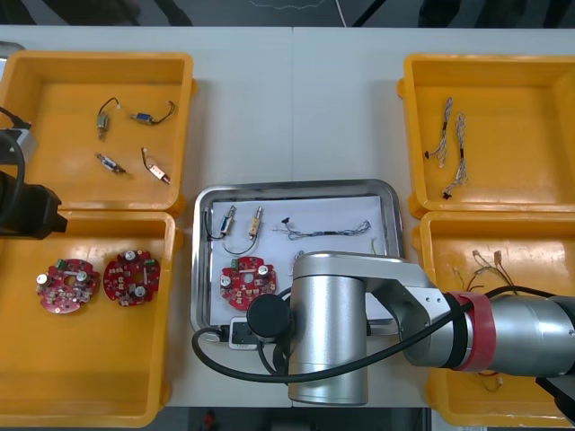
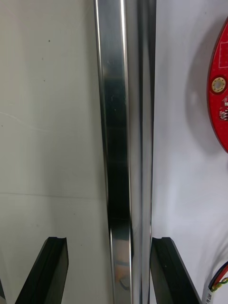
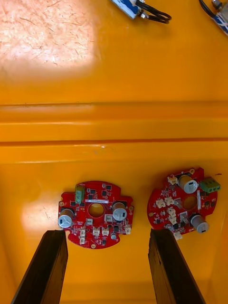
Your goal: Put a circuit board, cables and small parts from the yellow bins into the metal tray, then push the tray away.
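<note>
The right gripper [image 2: 111, 242] sits low at the rim of the metal tray [image 2: 121, 118] with its jaws wide, straddling the shiny rim and gripping nothing. One finger stands over the bare surface [image 2: 47, 118] outside the tray and the other over the white inside. The rim runs straight away from both fingers, just beside the inner one. Close to that inner finger the end of a red and yellow cable [image 2: 219, 281] lies on the white floor, and farther along is the edge of a red circuit board [image 2: 219, 90]. From above, the right arm [image 1: 359, 314] covers the tray's near side. The circuit board lies in the tray's near left part. Beyond it are two small metal parts [image 1: 243, 218] and a blue and white cable [image 1: 328, 232] along the far side. The left gripper [image 3: 107, 235] hangs over the near left bin [image 3: 114, 156], jaws wide and holding nothing. Two spare boards [image 3: 95, 213] lie flat just past its fingers, one ahead of each, apart from one another. The print on them is too small to read. Past the bin's wall, the far left bin [image 1: 36, 117] holds more loose parts [image 1: 135, 117] with short black leads. The far right bin [image 1: 539, 108] holds thin cables [image 1: 454, 144].
</note>
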